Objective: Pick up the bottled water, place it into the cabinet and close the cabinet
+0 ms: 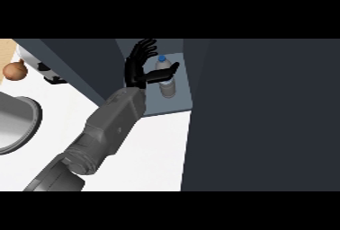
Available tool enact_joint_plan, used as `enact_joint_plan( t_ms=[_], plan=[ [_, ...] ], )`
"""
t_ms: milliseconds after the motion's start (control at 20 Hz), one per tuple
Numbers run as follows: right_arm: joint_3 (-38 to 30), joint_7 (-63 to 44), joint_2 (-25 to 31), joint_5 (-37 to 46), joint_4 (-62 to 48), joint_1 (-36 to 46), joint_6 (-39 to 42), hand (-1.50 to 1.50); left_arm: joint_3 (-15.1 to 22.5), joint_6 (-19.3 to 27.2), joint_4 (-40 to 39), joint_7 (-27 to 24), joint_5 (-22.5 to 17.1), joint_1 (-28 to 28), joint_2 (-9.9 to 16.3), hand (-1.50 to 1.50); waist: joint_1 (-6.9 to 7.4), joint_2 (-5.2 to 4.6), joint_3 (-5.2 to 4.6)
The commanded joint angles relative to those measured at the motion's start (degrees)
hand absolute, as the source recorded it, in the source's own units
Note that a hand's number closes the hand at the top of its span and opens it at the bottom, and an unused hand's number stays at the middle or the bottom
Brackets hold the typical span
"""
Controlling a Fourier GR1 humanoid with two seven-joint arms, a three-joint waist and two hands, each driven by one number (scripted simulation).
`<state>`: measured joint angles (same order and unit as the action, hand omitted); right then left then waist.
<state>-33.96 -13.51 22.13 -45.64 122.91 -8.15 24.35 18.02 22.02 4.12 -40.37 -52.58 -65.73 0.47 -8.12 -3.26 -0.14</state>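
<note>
The bottled water (168, 88), clear with a blue cap, stands upright on the grey floor of the open cabinet (154, 107). My left hand (137, 68) is inside the cabinet just left of the bottle. Its fingers bend over toward the upper right and are spread, and its thumb stretches right across the bottle's upper part. The fingers are not curled round the bottle. The grey forearm runs down to the lower left over the counter. The right hand does not show.
The cabinet's dark door (266, 112) stands open and fills the right side. A white counter (156, 152) lies below the cabinet. A grey sink basin (13, 123) is at the left edge, with a brown rounded object (13, 69) above it.
</note>
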Motion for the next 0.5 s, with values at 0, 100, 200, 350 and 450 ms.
enact_joint_plan(
  t_ms=[0,100,200,350,450],
  plan=[
    [0.1,0.4,-0.1,0.0,-1.2,0.1,0.9,-1.50,-0.7,0.7,-1.3,-1.1,-0.3,-0.7,0.3,-1.50,-0.53,-0.50,0.03],
    [-0.1,0.0,0.2,0.2,-0.2,0.2,0.4,-1.50,-0.4,-0.3,-1.9,-0.6,0.1,-0.5,0.1,-1.50,-0.02,-0.13,-0.02],
    [0.1,0.0,0.0,-0.4,0.9,0.6,-0.1,-1.50,-0.6,1.6,-2.0,-0.7,0.1,-2.6,0.4,-1.50,-0.77,-0.20,-0.04],
    [0.8,0.3,-1.7,0.8,1.1,-1.7,1.2,-1.50,-0.1,0.4,-2.8,-1.5,0.8,-1.3,0.8,-1.50,-0.65,-0.04,0.03],
    [-0.3,0.6,0.3,-0.4,-1.1,1.1,0.8,-1.50,-0.2,1.2,-2.8,-2.0,0.8,-2.0,-0.3,-1.50,-0.46,-0.43,0.02]
  ],
)
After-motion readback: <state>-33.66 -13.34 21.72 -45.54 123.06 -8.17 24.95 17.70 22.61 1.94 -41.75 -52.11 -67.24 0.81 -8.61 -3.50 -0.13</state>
